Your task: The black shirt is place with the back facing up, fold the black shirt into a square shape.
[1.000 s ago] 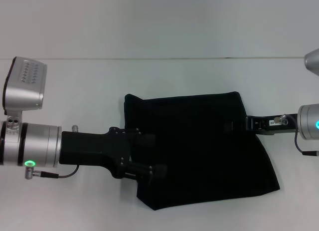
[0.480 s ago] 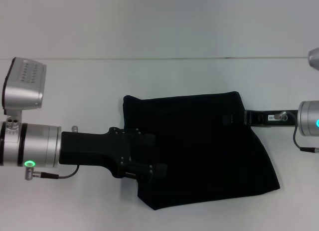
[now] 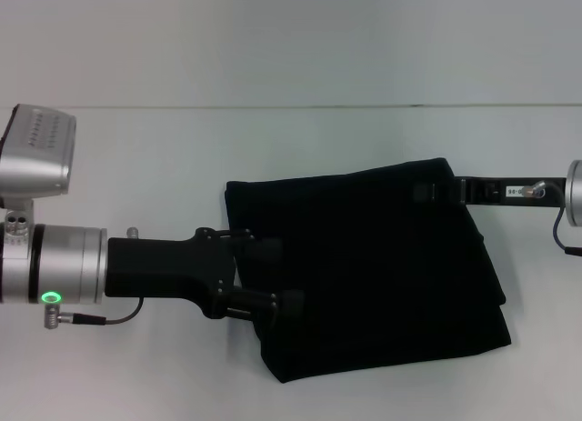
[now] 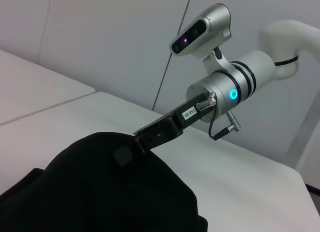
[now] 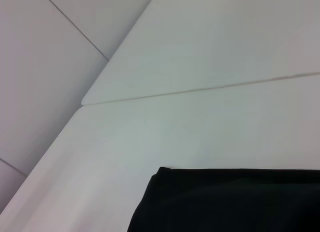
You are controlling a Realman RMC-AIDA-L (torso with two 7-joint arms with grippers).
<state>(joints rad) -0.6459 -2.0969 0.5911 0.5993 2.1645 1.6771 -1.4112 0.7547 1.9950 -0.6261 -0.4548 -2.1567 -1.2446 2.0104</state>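
Head view: black shirt (image 3: 373,266) lies folded at frame centre on the white table (image 3: 273,139). Since a second ago, the right gripper (image 3: 435,192) has lifted its upper-right corner. Left gripper (image 3: 273,280) hovers over the left edge, fully open.

Left wrist view: right gripper (image 4: 131,148) is clamped on cloth.

Right wrist view: only the shirt's corner, lower right.

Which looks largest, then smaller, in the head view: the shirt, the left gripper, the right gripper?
1. Shirt, covering by far the widest area.
2. Left gripper, at the shirt's left edge; it may be nearer the camera, so this rank is unsure.
3. Right gripper, a thin bar at the far right corner.
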